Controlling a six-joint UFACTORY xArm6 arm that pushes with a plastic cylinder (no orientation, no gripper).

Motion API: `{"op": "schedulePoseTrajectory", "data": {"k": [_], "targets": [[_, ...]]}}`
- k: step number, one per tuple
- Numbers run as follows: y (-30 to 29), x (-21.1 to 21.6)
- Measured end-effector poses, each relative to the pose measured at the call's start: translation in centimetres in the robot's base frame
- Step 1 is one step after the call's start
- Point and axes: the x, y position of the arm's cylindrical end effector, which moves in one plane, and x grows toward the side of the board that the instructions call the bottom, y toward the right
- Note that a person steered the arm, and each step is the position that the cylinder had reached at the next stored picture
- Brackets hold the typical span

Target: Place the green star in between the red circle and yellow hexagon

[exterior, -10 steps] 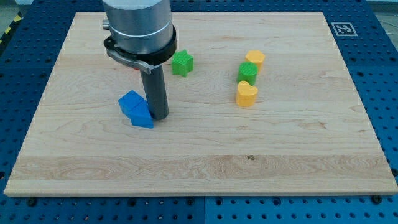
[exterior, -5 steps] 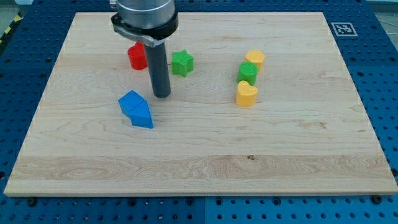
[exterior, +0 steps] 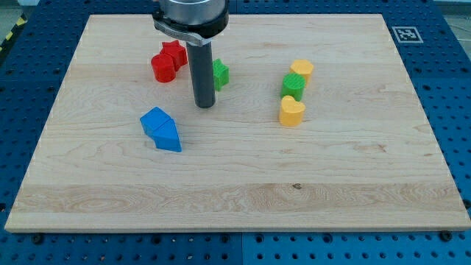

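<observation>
Fingers: none on this arm; you are working with a straight dark rod, so no opening width applies. Your tip rests on the tabletop in the upper middle-left of the frame, just below and slightly left of the green star. The rod's shaft overlaps the star's left side in this view, so you cannot tell whether rod and star touch.

Green star: sits in the upper centre-left of the frame, partly hidden behind the rod.

Red blocks: two lie to the left of the rod, touching each other. The red circle is the lower-left one; a red star-like block sits just above and right of it, its shape only partly clear beneath the arm's grey housing.

Right of centre, three blocks form a short, slightly slanted column, each touching the next: the yellow hexagon on top, a green block of unclear shape in the middle, and a yellow heart at the bottom.

Blue blocks: two lie together at left of centre, below and left of your tip and apart from it, a blue cube-like block and a blue triangular block.

The star lies between the red circle and the yellow hexagon, nearer the red one.
</observation>
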Motion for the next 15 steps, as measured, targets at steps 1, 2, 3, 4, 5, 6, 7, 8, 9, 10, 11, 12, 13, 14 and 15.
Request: {"op": "schedulePoseTrajectory", "data": {"k": [1,2,3,4,5,6,7,8,9,10,11,12,13,14,15], "targets": [[-1.6,0.0],[-2.0,-1.6],[-1.6,-2.2],[-1.5,-2.2],[-1.5,-2.2],[-1.5,-2.7],[-1.5,-3.9],[-1.5,-4.2],[-1.5,-4.7],[-1.5,-6.0],[-1.5,-6.5],[-1.2,-7.6],[-0.5,-7.6],[0.6,-7.6],[0.7,-7.6]]}}
